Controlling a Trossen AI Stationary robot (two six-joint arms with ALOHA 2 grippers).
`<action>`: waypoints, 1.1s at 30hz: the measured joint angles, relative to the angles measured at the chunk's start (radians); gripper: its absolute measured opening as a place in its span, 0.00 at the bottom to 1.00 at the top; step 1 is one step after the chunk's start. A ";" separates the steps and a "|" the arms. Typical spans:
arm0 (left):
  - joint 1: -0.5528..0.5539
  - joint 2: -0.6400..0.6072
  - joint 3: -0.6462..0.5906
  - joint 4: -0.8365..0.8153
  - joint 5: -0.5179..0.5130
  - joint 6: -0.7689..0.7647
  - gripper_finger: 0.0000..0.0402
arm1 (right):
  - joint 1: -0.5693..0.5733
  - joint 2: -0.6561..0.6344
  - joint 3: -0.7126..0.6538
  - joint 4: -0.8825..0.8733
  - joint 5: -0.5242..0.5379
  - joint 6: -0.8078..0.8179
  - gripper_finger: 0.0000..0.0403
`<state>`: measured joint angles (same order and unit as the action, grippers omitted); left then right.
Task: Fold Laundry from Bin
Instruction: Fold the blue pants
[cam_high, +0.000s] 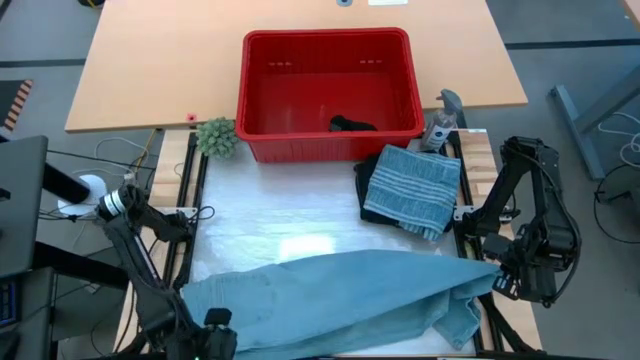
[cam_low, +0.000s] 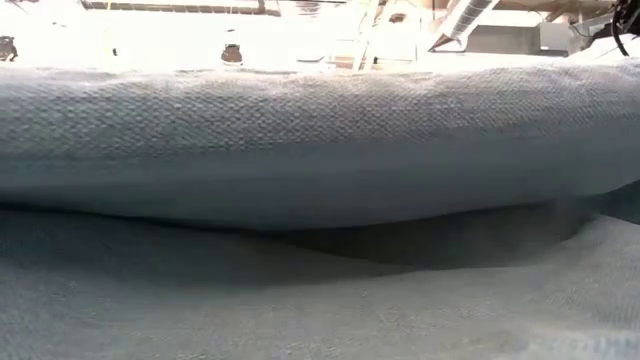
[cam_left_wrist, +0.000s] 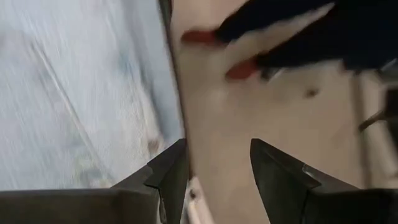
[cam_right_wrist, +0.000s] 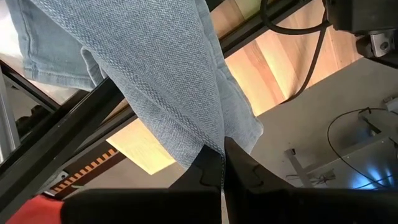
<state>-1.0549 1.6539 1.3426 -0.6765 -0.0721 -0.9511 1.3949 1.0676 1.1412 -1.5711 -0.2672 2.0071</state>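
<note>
**Denim spread along the table's near edge, right gripper pinching one end**

A light blue denim garment (cam_high: 345, 295) lies stretched across the lower part of the high view, on the pale sheet (cam_high: 280, 205) that covers the table, running from lower left to lower right. Its right end bunches at the table's edge, where the right gripper (cam_right_wrist: 222, 163) has its two dark fingers pressed together on a fold of the denim; in the right wrist view the cloth hangs up and away from that pinch, over the black frame rails. In the low view the same denim fills nearly the whole picture as a thick rolled fold.

The left gripper (cam_left_wrist: 214, 171) sits at the bottom left of the high view, at the denim's left end. In the left wrist view its fingers stand apart with nothing between them, the pale cloth to one side and bare floor beyond.

Right of centre in the high view, a folded blue-grey striped cloth (cam_high: 412, 188) rests on a dark garment (cam_high: 366, 180). Above them stands the red bin (cam_high: 262, 95), with a small dark piece (cam_high: 352, 125) lying inside near its lower right corner. A small green plant (cam_high: 216, 136) sits just beside the bin's lower left corner, and a spray bottle (cam_high: 440, 125) beside its lower right corner.
</note>
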 joint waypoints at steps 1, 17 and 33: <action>-0.010 0.020 0.000 -0.019 0.011 0.000 0.40 | 0.000 0.000 0.000 0.000 0.000 0.000 0.05; -0.062 0.116 -0.004 -0.180 -0.118 -0.115 0.40 | -0.003 0.000 0.000 0.045 0.033 -0.019 0.12; -0.064 0.130 -0.005 -0.177 -0.119 -0.108 0.40 | -0.003 -0.004 0.000 0.066 0.035 0.019 0.72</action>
<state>-1.1188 1.7842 1.3380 -0.8539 -0.1909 -1.0594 1.3914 1.0634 1.1412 -1.5051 -0.2327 2.0264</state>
